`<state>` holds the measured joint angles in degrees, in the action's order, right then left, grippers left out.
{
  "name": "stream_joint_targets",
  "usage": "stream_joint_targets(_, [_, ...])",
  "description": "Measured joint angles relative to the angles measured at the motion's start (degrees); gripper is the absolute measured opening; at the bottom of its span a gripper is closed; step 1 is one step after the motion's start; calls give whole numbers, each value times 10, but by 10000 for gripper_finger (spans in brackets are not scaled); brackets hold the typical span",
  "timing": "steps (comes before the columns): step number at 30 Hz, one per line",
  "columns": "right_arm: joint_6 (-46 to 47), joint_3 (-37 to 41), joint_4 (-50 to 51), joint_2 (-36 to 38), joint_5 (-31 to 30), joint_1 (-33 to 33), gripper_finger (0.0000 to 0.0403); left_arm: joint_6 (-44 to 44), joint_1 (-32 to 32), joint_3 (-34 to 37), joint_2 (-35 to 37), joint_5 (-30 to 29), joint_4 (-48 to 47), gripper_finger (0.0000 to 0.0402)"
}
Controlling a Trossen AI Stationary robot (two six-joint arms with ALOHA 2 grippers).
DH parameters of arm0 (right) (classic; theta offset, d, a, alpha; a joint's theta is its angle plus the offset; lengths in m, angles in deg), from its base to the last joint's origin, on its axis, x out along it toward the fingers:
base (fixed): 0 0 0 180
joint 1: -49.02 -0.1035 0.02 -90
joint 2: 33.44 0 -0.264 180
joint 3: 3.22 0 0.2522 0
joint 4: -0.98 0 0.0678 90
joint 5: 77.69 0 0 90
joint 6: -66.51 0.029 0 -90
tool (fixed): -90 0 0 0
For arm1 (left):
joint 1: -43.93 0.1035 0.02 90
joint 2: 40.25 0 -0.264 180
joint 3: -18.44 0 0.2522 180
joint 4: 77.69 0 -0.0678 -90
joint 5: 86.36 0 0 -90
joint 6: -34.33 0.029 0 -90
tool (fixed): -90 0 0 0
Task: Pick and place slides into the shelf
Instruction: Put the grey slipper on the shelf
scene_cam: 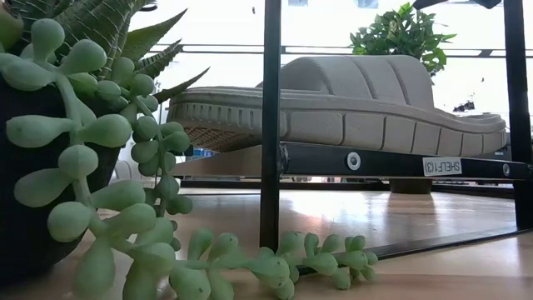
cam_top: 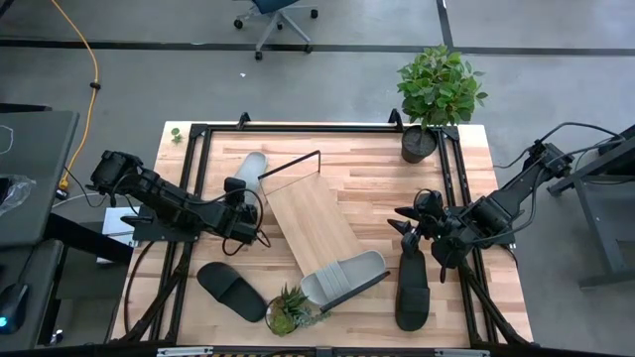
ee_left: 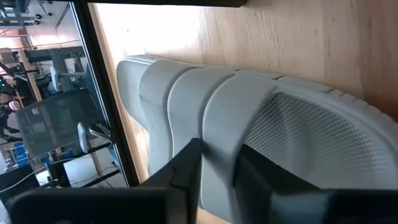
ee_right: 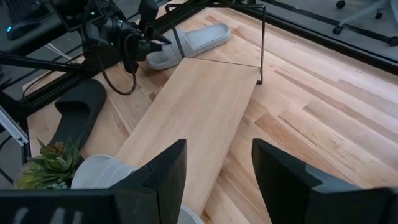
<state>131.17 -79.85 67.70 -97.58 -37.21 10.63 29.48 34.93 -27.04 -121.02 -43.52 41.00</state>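
Here, grey slide (ee_left: 261, 118) (strap side) between left tool (ee_left: 217, 171) fingers

Left arm extended from 9 o'clock toward table centre; left gripper (cam_top: 246, 190) closed down on the strap, fingers (ee_left: 186, 168) pinching. Right arm reaching in from 3 o'clock; right gripper (ee_right: 217, 171) spread, empty.
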Motion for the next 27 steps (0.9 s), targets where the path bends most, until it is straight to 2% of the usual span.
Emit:
stream_joint_targets(7, [30, 0, 8, 0, 0, 0, 172, -13, 0, 0, 0, 0, -1, 7])
stream_joint_targets(15, [35, 0, 11, 0, 0, 0, 172, -48, 0, -8, 0, 37, -22, 9])
stream_joint_targets(22, [41, 0, 14, 0, 0, 1, 172, -96, 0, -62, 0, 71, -109, 8])
stream_joint_targets(27, [39, 0, 21, 0, 0, 1, 172, -104, 0, -114, 0, 130, -194, 4])
